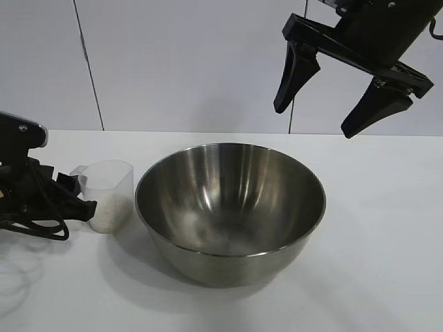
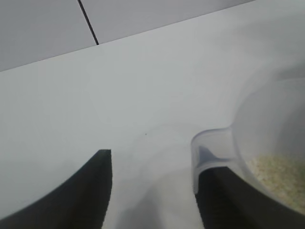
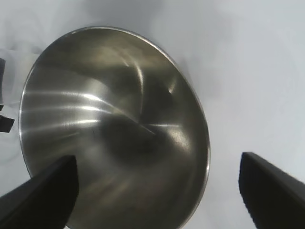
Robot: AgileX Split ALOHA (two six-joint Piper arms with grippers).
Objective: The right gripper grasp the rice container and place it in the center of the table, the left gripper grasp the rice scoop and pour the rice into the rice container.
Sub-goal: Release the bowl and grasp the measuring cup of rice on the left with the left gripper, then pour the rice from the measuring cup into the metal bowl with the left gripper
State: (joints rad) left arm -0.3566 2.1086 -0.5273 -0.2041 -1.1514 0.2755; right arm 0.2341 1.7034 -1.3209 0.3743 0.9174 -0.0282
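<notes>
The rice container (image 1: 230,207), a wide steel bowl, stands with nothing inside it at the middle of the white table (image 1: 374,228); the right wrist view looks down into the rice container (image 3: 109,124). My right gripper (image 1: 312,121) hangs open high above the bowl's far right side, holding nothing (image 3: 158,160). The clear rice scoop (image 1: 107,194) stands upright just left of the bowl with rice (image 1: 111,214) in its bottom. My left gripper (image 1: 82,194) is at the scoop's handle side. In the left wrist view its fingers stand apart (image 2: 157,162). The scoop's (image 2: 267,143) handle tab lies over one finger, and rice (image 2: 279,174) shows inside.
A black cable (image 1: 41,232) loops under the left arm at the left edge. Bare tabletop lies right of the bowl and in front of it. A white panelled wall (image 1: 194,62) closes the back.
</notes>
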